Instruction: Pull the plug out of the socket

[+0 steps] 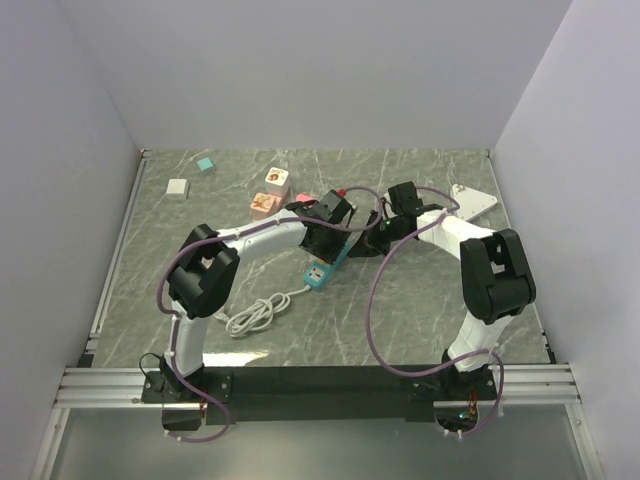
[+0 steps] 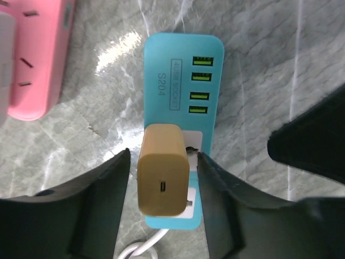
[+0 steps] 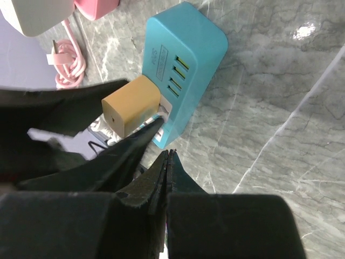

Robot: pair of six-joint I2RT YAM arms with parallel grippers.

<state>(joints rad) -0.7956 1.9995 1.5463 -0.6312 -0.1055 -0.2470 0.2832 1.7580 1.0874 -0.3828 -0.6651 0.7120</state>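
Tan plug (image 2: 163, 170) seated in the teal socket strip (image 2: 183, 59), roughly mid-table. Left gripper (image 2: 164, 156) straddles it, jaws apart, slim gaps either side, no clamp yet. Right gripper (image 3: 168, 155) has its fingers together, tip by the strip's plug end; contact unclear. Step looks like pre-grasp. Next probably: close left on plug, brace strip, pull straight out. Pink strip (image 2: 38, 59) just beside.

Robotics lab test cell: plain white enclosure walls (image 1: 300, 70), aluminium extrusion frame (image 1: 105, 384) (along the near edge), marble-pattern tabletop (image 1: 420, 310).
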